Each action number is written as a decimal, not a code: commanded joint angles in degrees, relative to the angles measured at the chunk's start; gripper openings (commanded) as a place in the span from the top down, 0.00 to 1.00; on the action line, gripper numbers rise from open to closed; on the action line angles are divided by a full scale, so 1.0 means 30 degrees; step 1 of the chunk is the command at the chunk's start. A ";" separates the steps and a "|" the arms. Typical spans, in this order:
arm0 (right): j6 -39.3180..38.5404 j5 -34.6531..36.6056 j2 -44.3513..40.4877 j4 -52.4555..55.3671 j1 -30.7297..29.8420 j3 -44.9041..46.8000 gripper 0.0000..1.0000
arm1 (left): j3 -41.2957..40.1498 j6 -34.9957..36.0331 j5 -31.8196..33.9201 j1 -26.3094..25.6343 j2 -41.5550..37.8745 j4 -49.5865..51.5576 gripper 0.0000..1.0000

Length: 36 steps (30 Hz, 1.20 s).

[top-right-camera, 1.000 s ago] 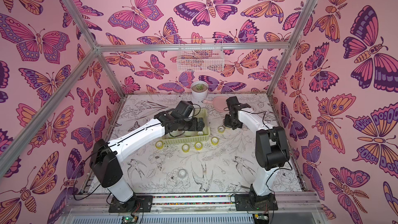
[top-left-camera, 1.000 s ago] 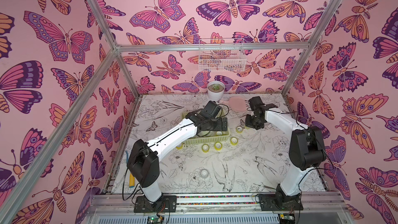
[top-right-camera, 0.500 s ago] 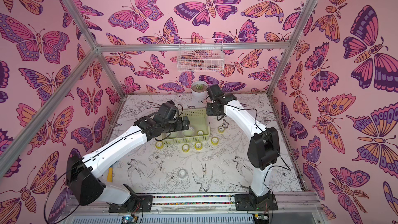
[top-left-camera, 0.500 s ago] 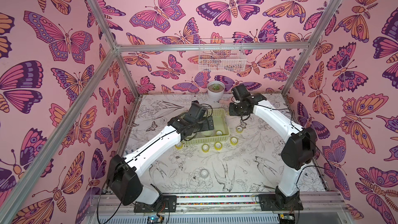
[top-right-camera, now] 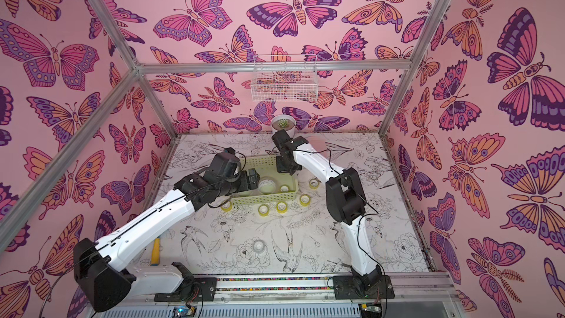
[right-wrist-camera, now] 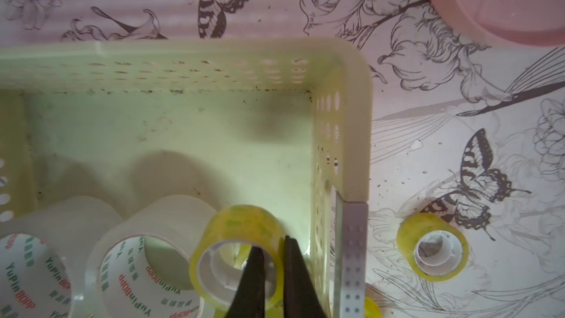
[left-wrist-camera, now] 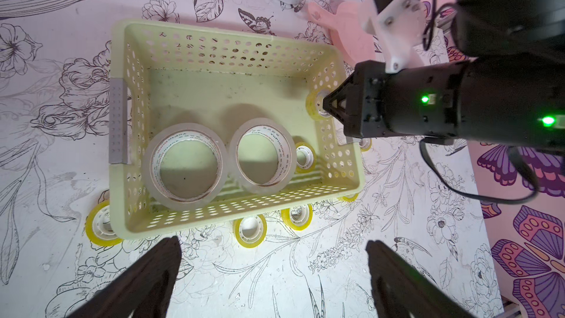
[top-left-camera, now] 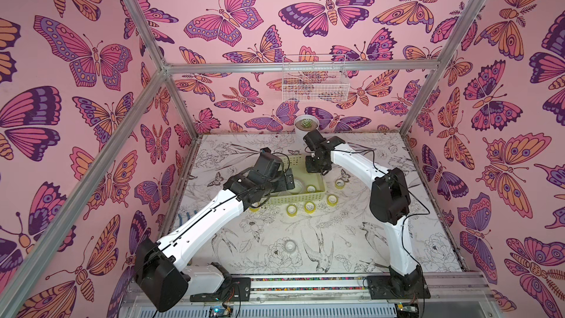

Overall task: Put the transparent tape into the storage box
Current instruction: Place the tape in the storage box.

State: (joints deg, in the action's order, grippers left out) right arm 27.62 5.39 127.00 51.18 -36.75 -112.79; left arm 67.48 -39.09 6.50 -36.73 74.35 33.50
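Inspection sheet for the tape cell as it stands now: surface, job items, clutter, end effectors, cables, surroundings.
Surface: floral-print table, flat.
Job's things: storage box holds two large clear rolls and one small yellow roll; five loose yellow rolls and one colourless roll lie on the table.
Clutter: potted succulent, pink dish, yellow-handled tool.
End effectors: left end effector open, empty, at the box; right end effector shut on the held yellow roll at the box's right wall.
Cables: black cables along both arms; no snag seen.
Surroundings: butterfly-print walls, aluminium frame, white wire basket.
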 commanded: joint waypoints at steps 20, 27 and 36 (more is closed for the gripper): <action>0.3099 0.0951 0.1697 -0.0953 -0.0147 0.1160 0.99 | -0.1077 -0.0264 0.0000 0.0281 -0.1384 0.0602 0.00; 0.3173 0.0689 0.1934 -0.0724 -0.0228 0.1212 0.99 | -0.1138 -0.0281 0.0001 0.0261 -0.1382 0.0587 0.00; 0.3675 0.0709 0.1117 -0.0506 -0.0546 0.2372 0.98 | -0.1049 -0.0329 0.0096 0.0264 -0.1203 0.0581 0.00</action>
State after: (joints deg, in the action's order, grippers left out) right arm 36.73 7.55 131.72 47.55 -37.89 -107.63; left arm 65.21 -39.72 6.46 -36.27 70.94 34.54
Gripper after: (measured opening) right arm 0.110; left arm 0.998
